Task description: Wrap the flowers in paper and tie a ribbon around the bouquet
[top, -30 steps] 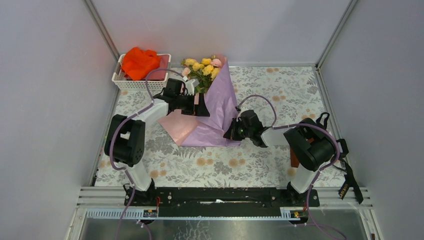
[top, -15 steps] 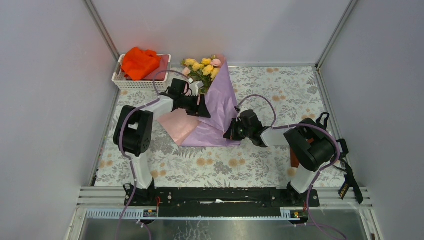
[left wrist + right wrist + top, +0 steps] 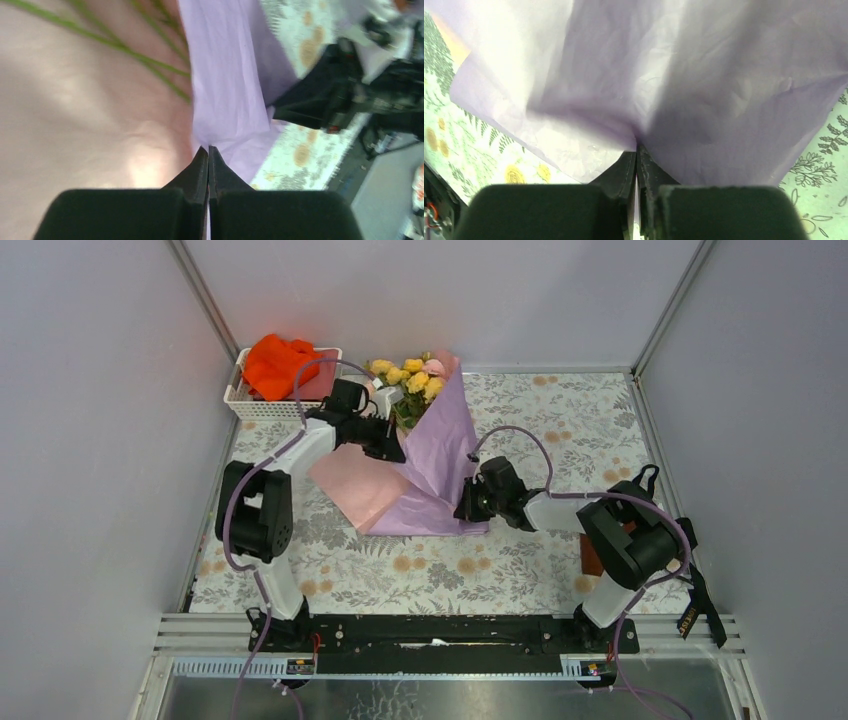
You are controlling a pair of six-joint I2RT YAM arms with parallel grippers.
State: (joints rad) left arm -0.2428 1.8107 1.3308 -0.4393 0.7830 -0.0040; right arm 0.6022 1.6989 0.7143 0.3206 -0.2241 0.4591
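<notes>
The flowers (image 3: 410,375), yellow and pink blooms, lie at the back of the table, and their green stems (image 3: 125,47) rest on the pale pink layer (image 3: 350,485). The lavender paper (image 3: 440,455) is folded up over them from the right. My left gripper (image 3: 400,450) (image 3: 208,148) is shut on the paper's (image 3: 225,75) upper left edge, just below the blooms. My right gripper (image 3: 466,506) (image 3: 638,146) is shut on the paper's (image 3: 674,75) lower right fold near the table. The black ribbon (image 3: 700,600) hangs off the table's right edge beside the right arm's base.
A white basket (image 3: 240,400) holding an orange cloth (image 3: 280,362) stands at the back left, close to the left wrist. A brown pad (image 3: 590,558) lies partly hidden under the right arm. A floral cloth (image 3: 450,570) covers the table, and grey walls close in three sides.
The left gripper has shut on the paper's edge. The right gripper has shifted slightly, still pinching the paper.
</notes>
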